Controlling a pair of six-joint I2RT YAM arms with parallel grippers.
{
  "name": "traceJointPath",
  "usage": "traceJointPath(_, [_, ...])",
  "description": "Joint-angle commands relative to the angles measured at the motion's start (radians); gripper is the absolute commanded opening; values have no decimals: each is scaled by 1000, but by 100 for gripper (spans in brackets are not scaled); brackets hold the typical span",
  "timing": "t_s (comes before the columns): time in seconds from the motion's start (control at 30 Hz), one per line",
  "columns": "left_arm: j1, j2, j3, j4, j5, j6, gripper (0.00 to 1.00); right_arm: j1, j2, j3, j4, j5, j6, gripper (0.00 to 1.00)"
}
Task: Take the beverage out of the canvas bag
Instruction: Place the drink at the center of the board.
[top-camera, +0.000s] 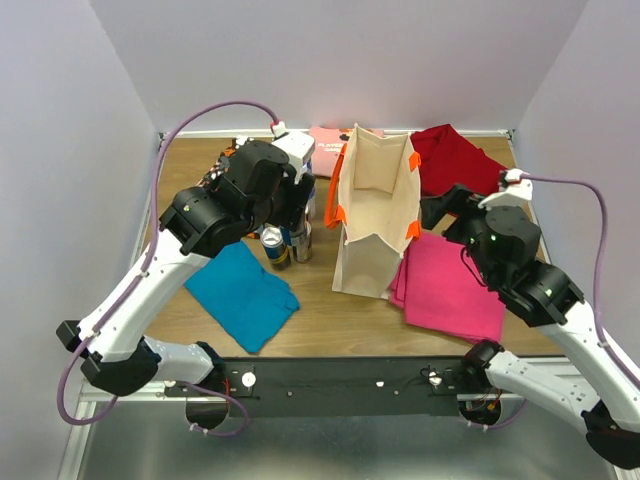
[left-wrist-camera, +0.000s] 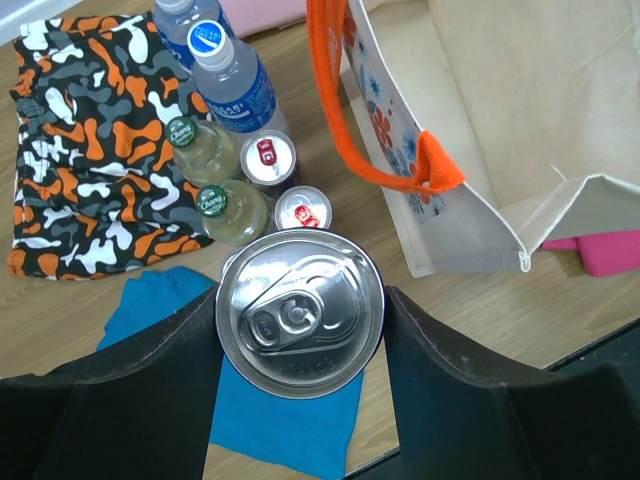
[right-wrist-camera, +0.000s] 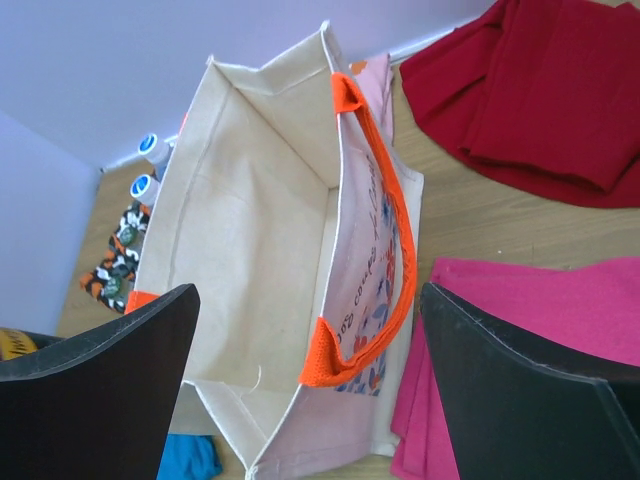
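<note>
a can (left-wrist-camera: 300, 312) with a glossy brushed-metal top between matt black plastic fingers (left-wrist-camera: 130, 400) of the left gripper (left-wrist-camera: 300, 345); at two o'clock, the matt woven-cloth canvas bag (left-wrist-camera: 480, 130) on a smooth wood table (left-wrist-camera: 480, 310).

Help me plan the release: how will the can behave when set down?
Probably rigid and heavyish: the can is sealed, tab unpulled, so likely full. Its smooth metal may slip between the left fingers. Upright it should stand; tipped, it would likely roll.

A blue cloth (top-camera: 240, 290), pink cloth (top-camera: 455, 285), red cloth (top-camera: 462, 160) and camouflage cloth (left-wrist-camera: 90, 180) lie on the wooden table (top-camera: 320, 318).
</note>
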Motion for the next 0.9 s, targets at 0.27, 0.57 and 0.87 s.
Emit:
traceJointPath(0.27, [-93, -161, -360, 360, -199, -51, 0, -4, -46, -45, -46, 92, 71, 100])
traceJointPath(0.57, [-110, -233, -505, 499, -265, -91, 0, -4, -44, -48, -55, 103, 74, 100])
traceJointPath(0.87, [-150, -246, -582, 552, -305, -97, 0, -4, -37, -52, -77, 107, 92, 100])
